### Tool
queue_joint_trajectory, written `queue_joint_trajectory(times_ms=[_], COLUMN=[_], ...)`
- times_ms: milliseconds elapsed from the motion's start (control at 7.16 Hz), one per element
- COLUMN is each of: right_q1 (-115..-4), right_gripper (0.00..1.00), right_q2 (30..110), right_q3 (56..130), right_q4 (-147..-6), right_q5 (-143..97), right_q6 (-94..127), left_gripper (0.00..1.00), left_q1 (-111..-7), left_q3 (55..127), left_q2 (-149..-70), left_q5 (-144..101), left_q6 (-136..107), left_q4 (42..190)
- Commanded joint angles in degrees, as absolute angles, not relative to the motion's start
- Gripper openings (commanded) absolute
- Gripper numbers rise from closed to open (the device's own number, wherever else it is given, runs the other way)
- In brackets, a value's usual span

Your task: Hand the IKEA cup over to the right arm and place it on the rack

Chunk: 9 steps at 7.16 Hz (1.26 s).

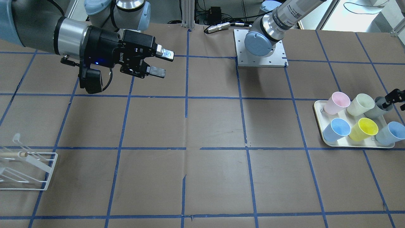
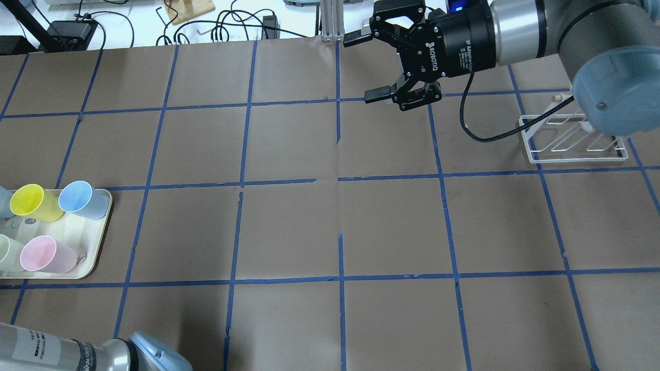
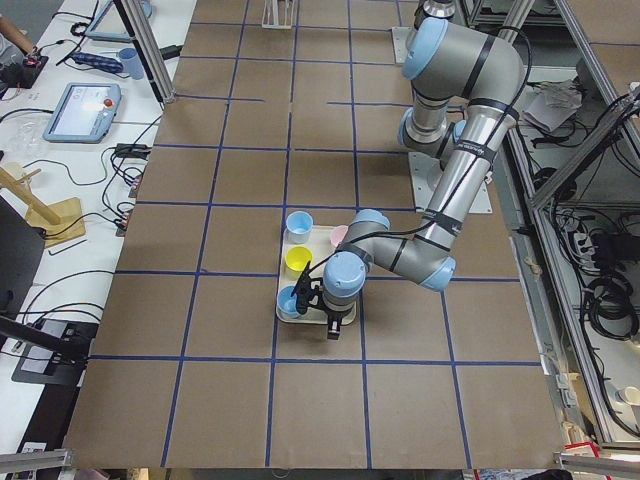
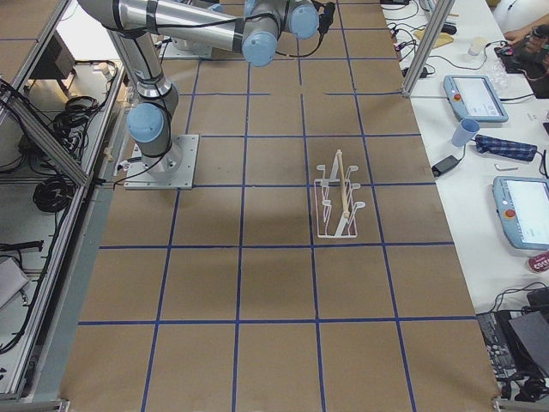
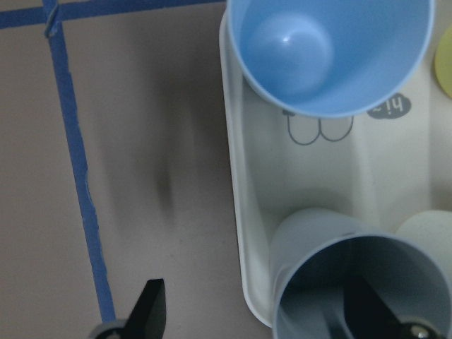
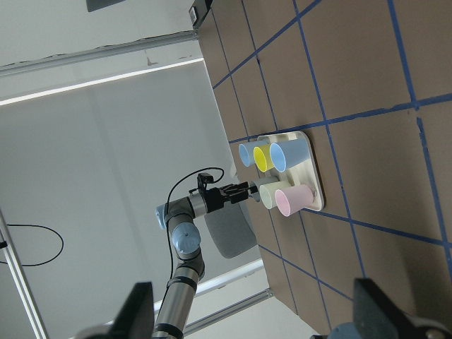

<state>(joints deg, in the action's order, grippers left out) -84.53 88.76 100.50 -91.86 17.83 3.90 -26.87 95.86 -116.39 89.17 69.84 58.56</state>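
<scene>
Front-facing view, read left to right.

- Rack [image 1: 51, 169] at 8 o'clock. No cup sat on its prongs.
- Right gripper [image 1: 161, 63] at 11 o'clock, hovering above the table [image 1: 215, 126]. Its fingers were spread wide with nothing between them. Judged to be waiting for the hand-over.
- Tray [image 1: 319, 122] at 3 o'clock, with six cups standing on it.
- IKEA cup [image 1: 376, 109] stood upright at the tray's 2 o'clock corner, just beside the cream-green cup [image 1: 360, 104]. It had not been lifted.
- Left gripper [image 5: 258, 304] was at that cup, at the view's far right edge. The left wrist view showed its jaws apart. One finger was down inside the cup's mouth and the other was outside, over the table past the tray's rim. The cup's wall lay between them and was not pinched. Could not tell whether the inner finger touched the wall.

Progress, as judged: only the approach to the cup was done. Left to do were the grip, the lift, the carry toward the middle, the pass to the right arm, and setting the cup on the rack.
</scene>
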Motion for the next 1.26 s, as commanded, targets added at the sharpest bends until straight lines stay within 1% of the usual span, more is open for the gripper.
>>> queue_joint_trajectory(times_ms=[0,140,419,699,1118], right_q1=[-84.6,-84.6,-84.6,-84.5,-84.4], right_gripper=[1.00,1.00,1.00,1.00,1.00], right_q2=[88.9,88.8,88.7,88.4,88.7], right_q3=[101.5,102.0,103.9,104.7,106.8], right_q4=[-92.2,-92.3,-92.7,-95.5,-96.5], right_q5=[16.8,16.4,14.6,14.2,12.2], right_q6=[3.9,4.0,3.8,4.7,4.0], left_gripper=[0.29,0.14,0.00,0.00,0.00], left_q1=[-26.9,-26.9,-27.1,-27.4,-29.7], left_q3=[95.9,95.9,95.7,92.9,82.0], left_q2=[-116.5,-116.5,-116.3,-114.1,-108.2], left_q5=[89.4,89.5,89.6,89.6,88.2], left_q6=[70.1,70.0,70.0,70.1,72.5], left_q4=[58.5,58.5,58.5,61.8,86.9])
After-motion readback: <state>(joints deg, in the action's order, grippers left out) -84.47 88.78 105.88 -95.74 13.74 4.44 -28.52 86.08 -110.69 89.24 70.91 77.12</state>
